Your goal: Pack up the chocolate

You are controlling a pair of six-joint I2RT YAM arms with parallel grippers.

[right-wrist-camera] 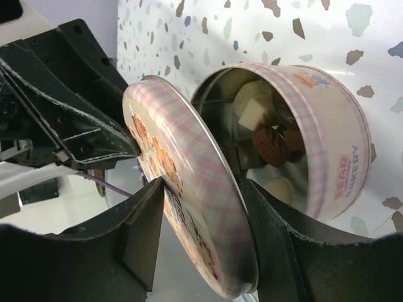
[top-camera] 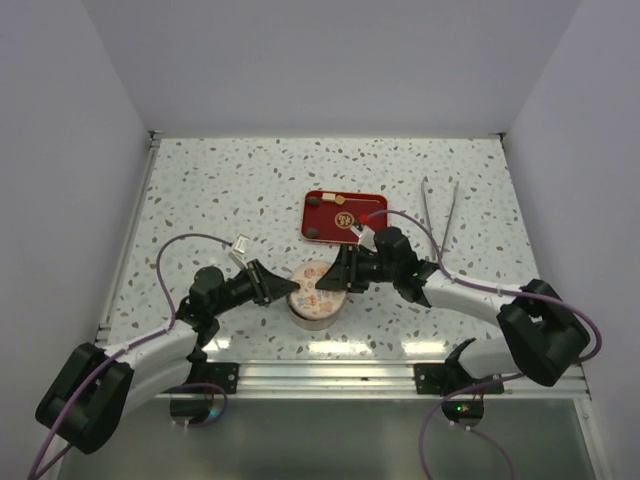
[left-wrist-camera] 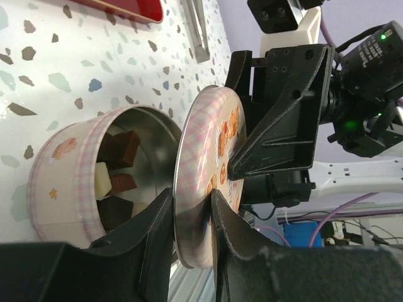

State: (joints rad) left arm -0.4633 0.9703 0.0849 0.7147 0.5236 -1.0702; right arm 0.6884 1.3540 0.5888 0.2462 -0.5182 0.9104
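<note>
We see a white speckled table [top-camera: 200,200] with plain white walls around it. In the middle sits a round metal tin with pink checks [left-wrist-camera: 63,182], and its top is off. The little chocolate pieces [left-wrist-camera: 119,163], dark brown, light brown and cream, lie inside the tin. The round checked lid with little pictures [left-wrist-camera: 201,189] is held face up, a little tilted, just above the tin. The left gripper [left-wrist-camera: 189,201] has its jaws nearly closed, pinching the lid's rim. The right gripper [right-wrist-camera: 204,189] has its jaws about half open, one on each side of the lid, touching it. A flat red tray [top-camera: 375,205] lies further back.
</note>
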